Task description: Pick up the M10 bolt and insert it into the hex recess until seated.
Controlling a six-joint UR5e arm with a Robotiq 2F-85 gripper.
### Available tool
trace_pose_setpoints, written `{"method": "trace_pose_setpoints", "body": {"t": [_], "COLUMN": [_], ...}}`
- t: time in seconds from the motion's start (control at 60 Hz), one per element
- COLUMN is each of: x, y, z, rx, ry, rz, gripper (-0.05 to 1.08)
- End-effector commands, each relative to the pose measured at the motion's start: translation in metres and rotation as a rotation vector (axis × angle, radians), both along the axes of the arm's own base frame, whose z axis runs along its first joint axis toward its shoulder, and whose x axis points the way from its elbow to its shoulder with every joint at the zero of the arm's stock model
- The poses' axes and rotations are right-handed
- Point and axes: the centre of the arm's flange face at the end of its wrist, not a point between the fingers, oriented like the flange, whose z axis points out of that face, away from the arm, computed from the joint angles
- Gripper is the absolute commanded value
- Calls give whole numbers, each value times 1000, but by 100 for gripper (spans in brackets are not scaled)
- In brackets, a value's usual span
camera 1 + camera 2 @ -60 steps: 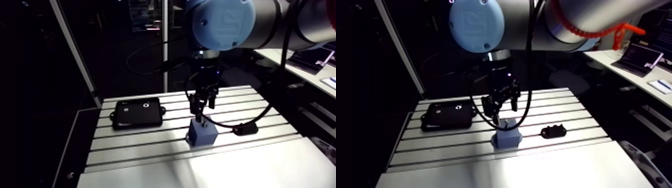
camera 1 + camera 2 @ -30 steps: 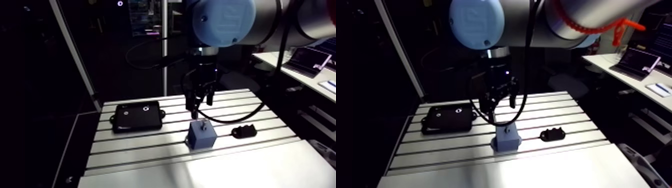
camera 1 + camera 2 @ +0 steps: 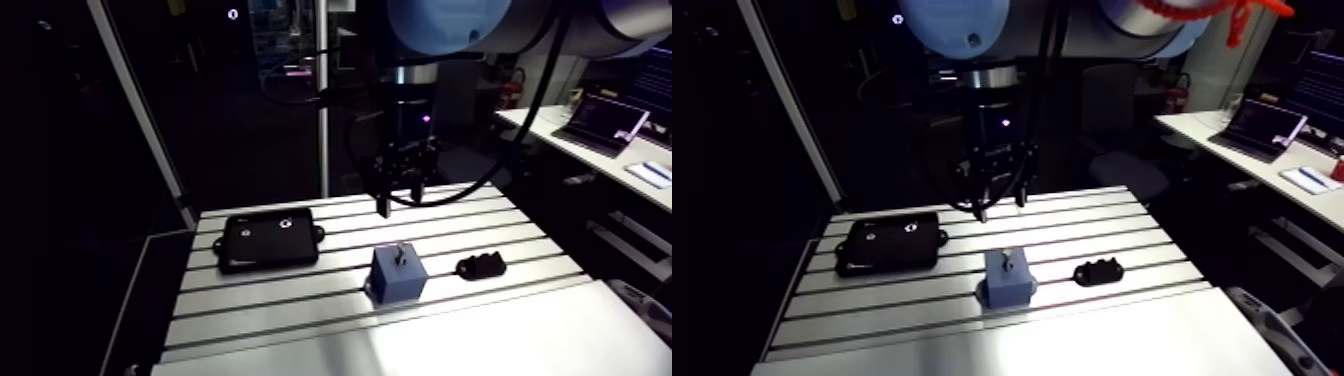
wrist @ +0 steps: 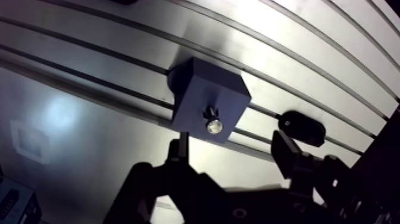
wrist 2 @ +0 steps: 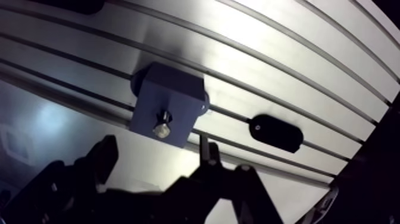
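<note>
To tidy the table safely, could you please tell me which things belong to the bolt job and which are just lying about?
For the job:
- bolt
- blue block, with the bolt standing in it

Lying about:
- flat black box
- small black part

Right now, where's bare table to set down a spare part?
The widest free patch is the smooth front plate, on the camera side of the blue block. The slots between the black tray and the block are also free, as is the rear right corner behind the small black fixture. The block-to-fixture gap is crowded, with the open gripper overhead.
</note>
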Motion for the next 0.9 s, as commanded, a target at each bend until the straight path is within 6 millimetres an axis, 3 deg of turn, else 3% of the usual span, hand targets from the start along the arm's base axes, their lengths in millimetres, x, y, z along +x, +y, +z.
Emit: {"method": "trace_pose_setpoints", "body": {"t": [0.017, 0.417, 0.9], "x": [0, 9, 26], "y": [7, 2, -1], "z": [5, 5, -6], "rx": [14, -6, 5], "ry": [-8, -13, -27], "rz": [-132, -263, -314], "gripper": [80, 105, 108]}}
